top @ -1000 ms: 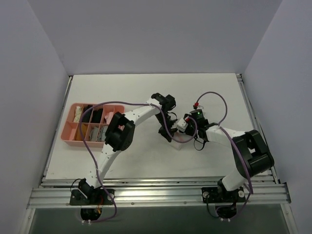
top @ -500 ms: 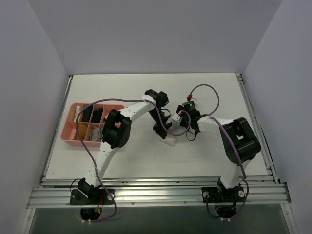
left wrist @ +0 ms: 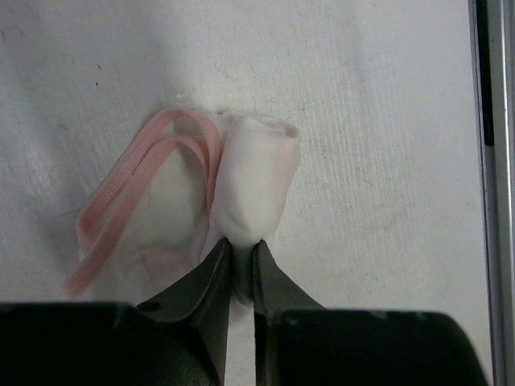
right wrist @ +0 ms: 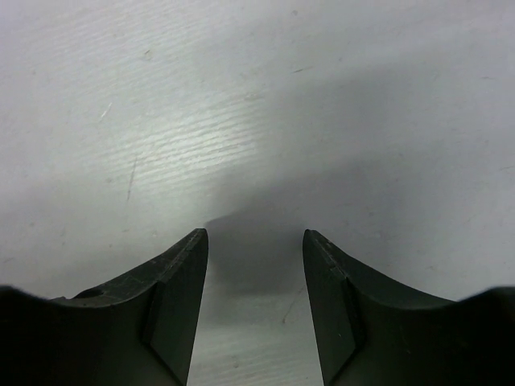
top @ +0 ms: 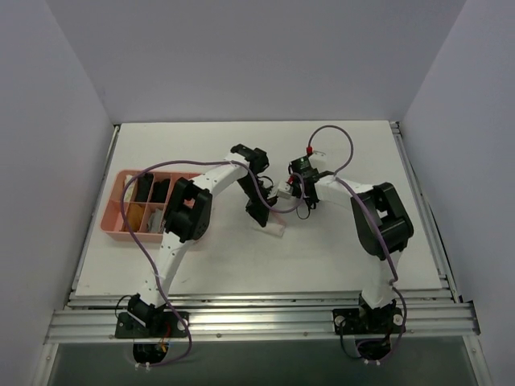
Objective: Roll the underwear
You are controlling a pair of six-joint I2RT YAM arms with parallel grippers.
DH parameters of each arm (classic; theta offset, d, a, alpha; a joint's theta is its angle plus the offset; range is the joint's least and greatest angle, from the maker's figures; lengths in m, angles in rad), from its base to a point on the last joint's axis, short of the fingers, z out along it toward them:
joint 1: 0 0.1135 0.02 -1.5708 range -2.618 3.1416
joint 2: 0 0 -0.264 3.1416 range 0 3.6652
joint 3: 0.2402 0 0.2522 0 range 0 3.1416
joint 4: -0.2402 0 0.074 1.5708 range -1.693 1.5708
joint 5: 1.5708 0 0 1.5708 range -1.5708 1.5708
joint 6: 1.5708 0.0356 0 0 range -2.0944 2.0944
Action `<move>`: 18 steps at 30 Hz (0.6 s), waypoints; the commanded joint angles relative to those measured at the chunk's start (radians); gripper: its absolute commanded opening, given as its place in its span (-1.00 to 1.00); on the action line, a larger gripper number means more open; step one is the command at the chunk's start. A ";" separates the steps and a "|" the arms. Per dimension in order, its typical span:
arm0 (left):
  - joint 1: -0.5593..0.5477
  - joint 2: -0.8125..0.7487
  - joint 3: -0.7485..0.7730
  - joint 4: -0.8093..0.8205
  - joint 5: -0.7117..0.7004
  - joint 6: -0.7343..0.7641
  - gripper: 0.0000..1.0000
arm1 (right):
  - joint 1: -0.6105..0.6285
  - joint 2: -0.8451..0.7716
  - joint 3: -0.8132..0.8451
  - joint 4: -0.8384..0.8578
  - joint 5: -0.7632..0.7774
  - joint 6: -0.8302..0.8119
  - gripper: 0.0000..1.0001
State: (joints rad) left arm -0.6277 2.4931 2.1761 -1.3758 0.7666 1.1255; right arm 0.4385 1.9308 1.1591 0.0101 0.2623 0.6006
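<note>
Carried leftward, the underwear, mostly rolled with pink trim loose, is clamped by the left gripper; the right gripper is seen with jaws apart, empty.

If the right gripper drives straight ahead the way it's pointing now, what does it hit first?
Probably just bare table: the right gripper stands open, with nothing between its jaws or ahead of them in its wrist view. Depth is unclear.

soft cloth underwear (thin, smooth) on scuffed matt table.
</note>
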 commanded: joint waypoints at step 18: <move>-0.049 0.090 -0.042 -0.117 -0.253 -0.018 -0.95 | 0.117 0.244 0.013 -0.251 -0.489 -0.220 0.04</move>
State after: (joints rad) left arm -0.6029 2.4931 2.1674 -1.3811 0.7696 1.0981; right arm 0.4492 2.0262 1.2850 -0.0521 0.1566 0.4030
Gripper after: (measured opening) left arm 0.199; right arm 0.509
